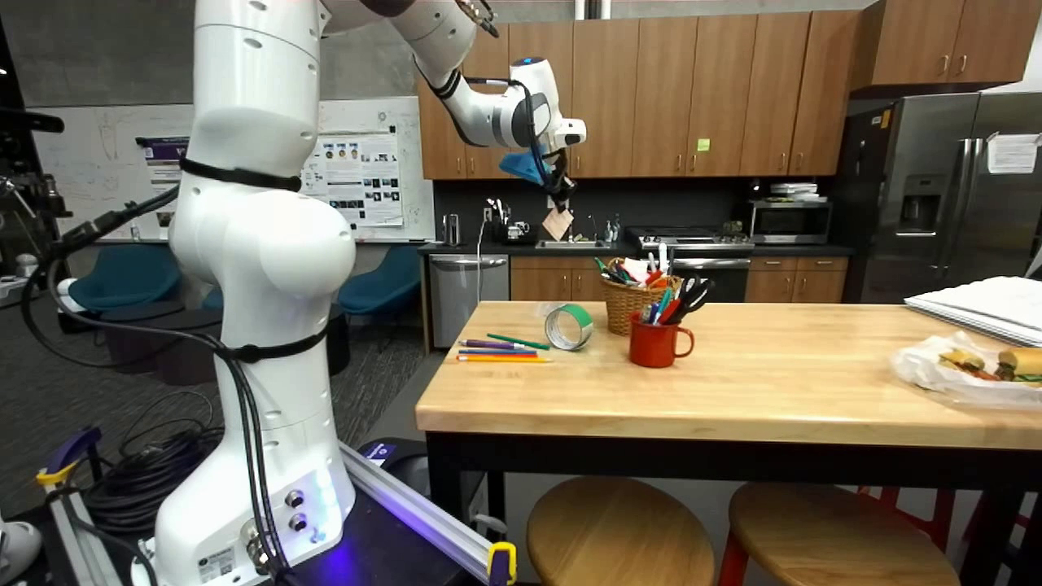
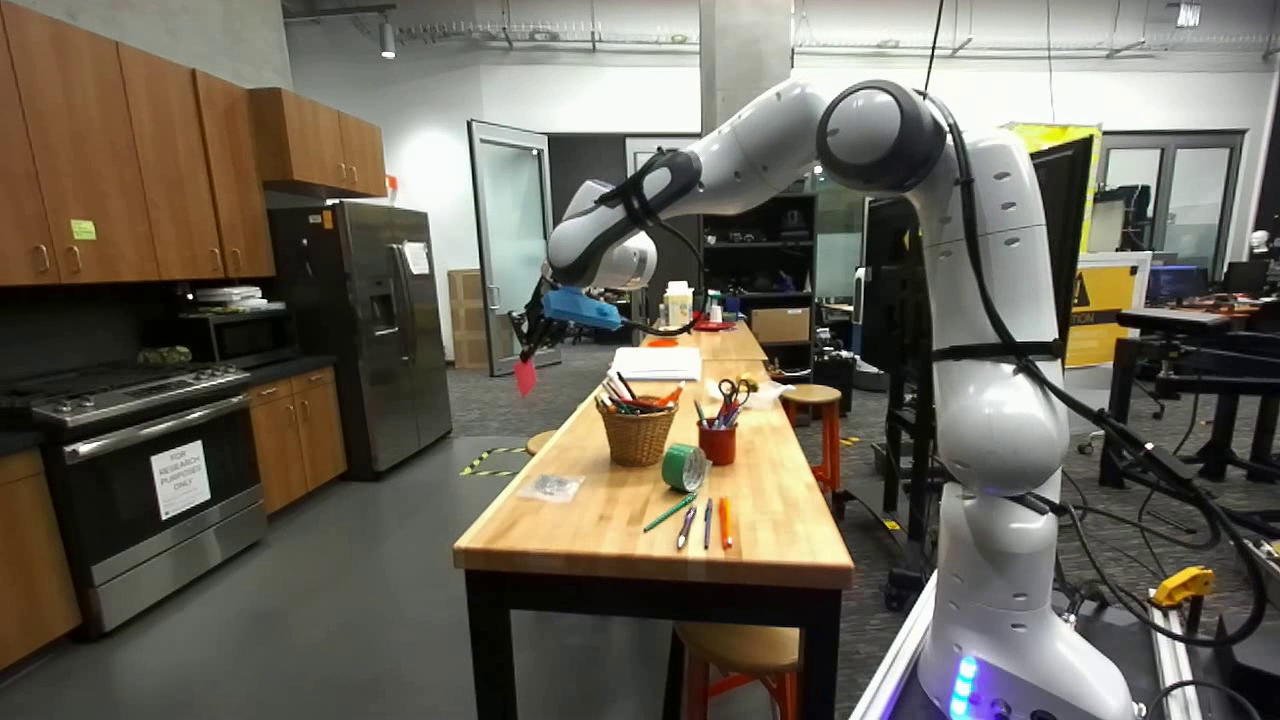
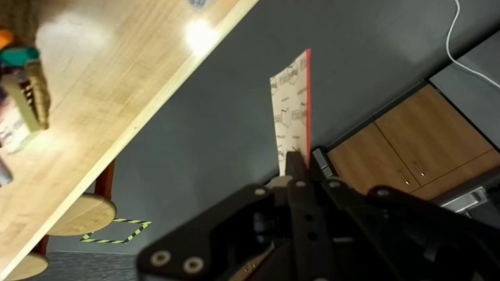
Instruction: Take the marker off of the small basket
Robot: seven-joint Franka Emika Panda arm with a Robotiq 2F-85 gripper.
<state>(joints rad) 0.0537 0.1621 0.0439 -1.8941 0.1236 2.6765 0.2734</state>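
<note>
A small wicker basket (image 1: 625, 308) with several markers and pens stands on the wooden table; it also shows in an exterior view (image 2: 638, 437). Its rim is cut off at the left edge in the wrist view. Beside it is a red mug-shaped holder (image 1: 653, 346), also in an exterior view (image 2: 717, 443), with pens, markers and black-handled scissors sticking out. My gripper (image 3: 302, 160) is shut on a thin square card (image 3: 289, 105), printed paper on one face and red on the other. The card (image 2: 525, 376) hangs beyond the table's long edge, above basket height, apart from both holders.
A green tape roll (image 1: 569, 326) and loose pens (image 2: 705, 522) lie near the table's end. A clear packet (image 2: 551, 487) lies near the long edge. A notebook (image 1: 989, 305) and a wrapped sandwich (image 1: 973, 368) are farther along. Stools (image 1: 620, 533) stand below.
</note>
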